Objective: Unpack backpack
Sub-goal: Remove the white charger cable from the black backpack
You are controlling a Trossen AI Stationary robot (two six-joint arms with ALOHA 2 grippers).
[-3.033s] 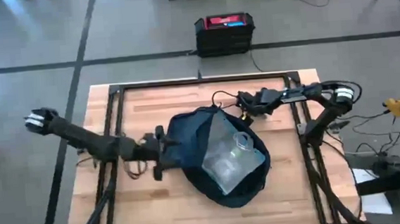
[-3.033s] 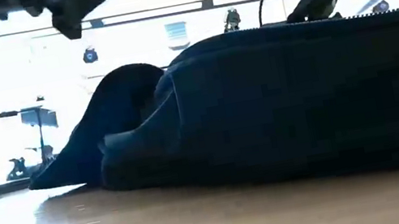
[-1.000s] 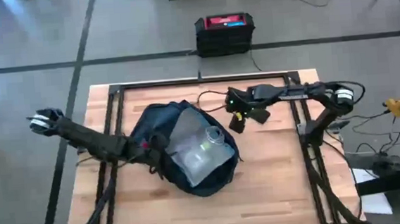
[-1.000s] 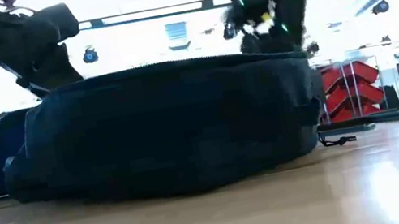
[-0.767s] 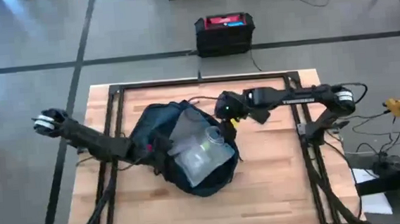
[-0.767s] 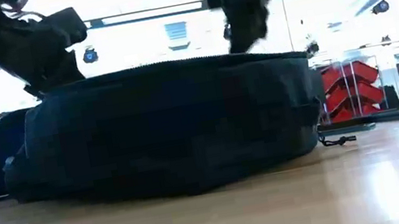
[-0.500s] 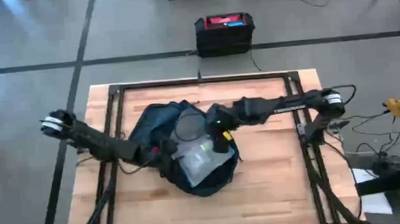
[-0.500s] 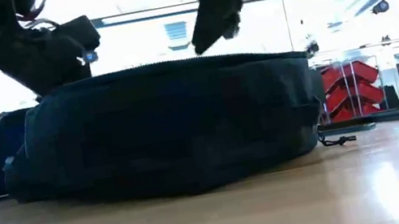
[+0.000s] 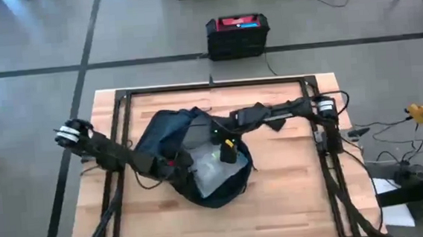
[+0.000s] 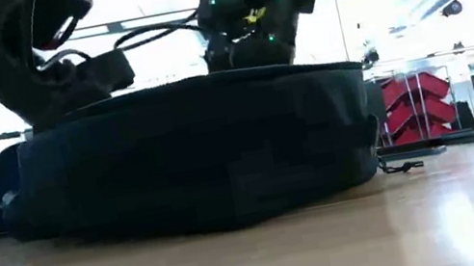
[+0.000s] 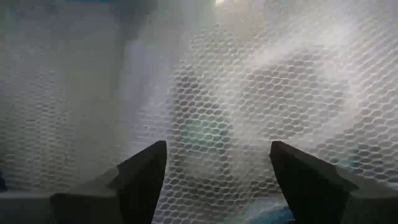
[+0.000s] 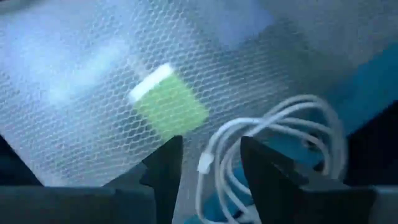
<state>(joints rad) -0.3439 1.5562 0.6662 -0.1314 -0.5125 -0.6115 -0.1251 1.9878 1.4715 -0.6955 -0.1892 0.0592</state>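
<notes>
High view: backpack lying open mid-table, mesh pocket up, contents seemingly inside; unpacking barely begun. Left gripper at the left rim, right gripper over the opening. Bare table on the near and right sides for setting things down; black frame at the far and side edges.

Low view: both grippers above the bag top, nothing lifted clear.

Left wrist view: fingers spread wide, mesh just ahead, gripping nothing.

Right wrist view: fingers half apart around a white cable, not clamped as far as visible; green-and-white item behind the mesh.
</notes>
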